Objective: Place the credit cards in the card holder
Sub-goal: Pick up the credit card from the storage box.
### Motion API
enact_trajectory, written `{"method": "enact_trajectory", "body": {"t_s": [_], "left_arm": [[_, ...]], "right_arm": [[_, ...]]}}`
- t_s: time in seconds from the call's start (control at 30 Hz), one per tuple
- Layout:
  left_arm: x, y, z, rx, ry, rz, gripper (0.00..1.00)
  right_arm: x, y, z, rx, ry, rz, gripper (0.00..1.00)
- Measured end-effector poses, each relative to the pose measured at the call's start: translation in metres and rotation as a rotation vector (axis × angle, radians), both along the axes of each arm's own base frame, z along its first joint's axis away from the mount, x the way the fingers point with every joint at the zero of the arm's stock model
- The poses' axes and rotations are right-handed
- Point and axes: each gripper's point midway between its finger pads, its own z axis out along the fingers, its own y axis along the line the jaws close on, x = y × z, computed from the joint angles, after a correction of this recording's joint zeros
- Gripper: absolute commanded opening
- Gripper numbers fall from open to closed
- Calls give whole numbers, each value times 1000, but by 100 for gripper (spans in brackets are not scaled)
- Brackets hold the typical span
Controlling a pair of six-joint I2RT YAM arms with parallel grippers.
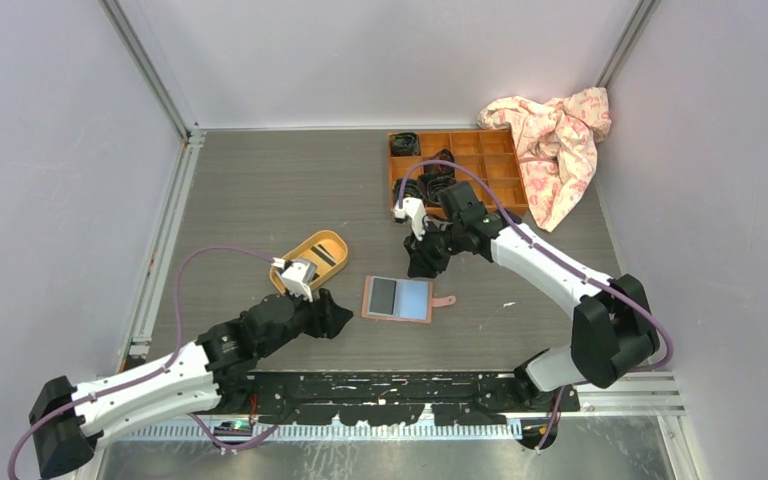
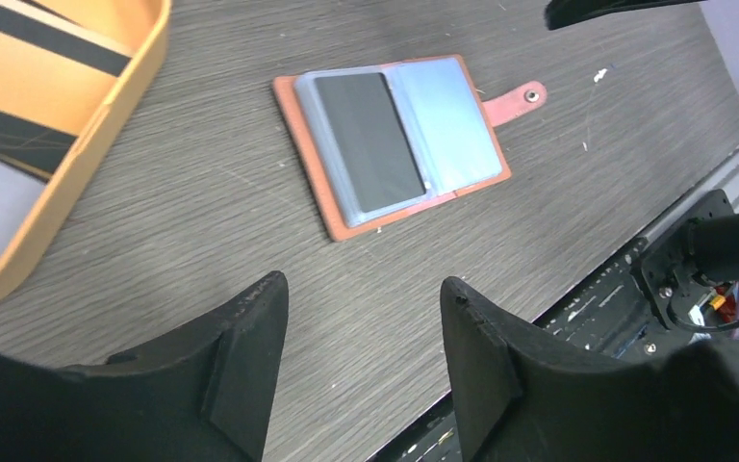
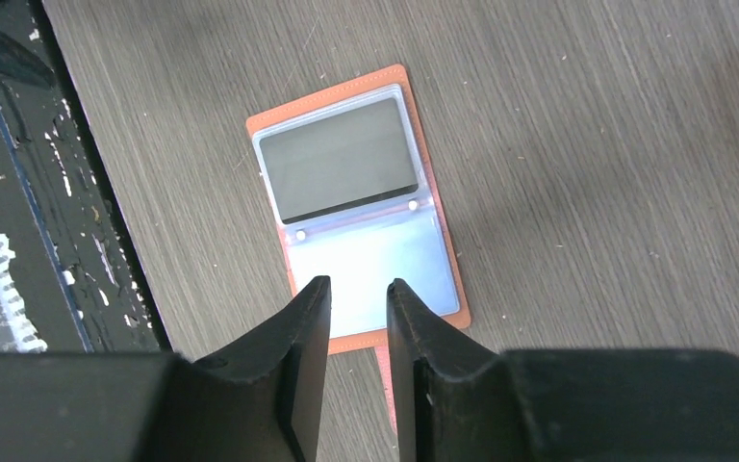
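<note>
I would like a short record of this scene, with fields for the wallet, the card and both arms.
card holder: lying open on the table, pockets up
dark card: inside one clear pocket
left fingers: wide apart, empty, above bare table
right fingers: slightly apart, empty, over the holder's edge
yellow tray: beside the left arm, apart from the holder

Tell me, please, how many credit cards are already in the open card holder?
1: a dark card in the card holder, in the pocket farther from the snap tab. The other pocket looks empty; more could be hidden underneath.
</note>
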Motion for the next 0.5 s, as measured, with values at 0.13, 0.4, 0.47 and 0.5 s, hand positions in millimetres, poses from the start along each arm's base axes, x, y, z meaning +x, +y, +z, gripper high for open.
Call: {"method": "enact_trajectory", "body": {"t_s": [0.13, 0.4, 0.47, 0.5], "left_arm": [[2, 19, 1, 29, -16, 51, 68], [22, 50, 27, 46, -23, 177, 73], [30, 54, 39, 26, -21, 203, 73], [34, 57, 43, 14, -15, 219, 73]], "right_arm": [[2, 0, 6, 12, -8, -3, 45], [21, 17, 56, 103, -95, 5, 79], [28, 29, 80, 159, -124, 28, 77], [32, 36, 92, 190, -127, 38, 77]]}}
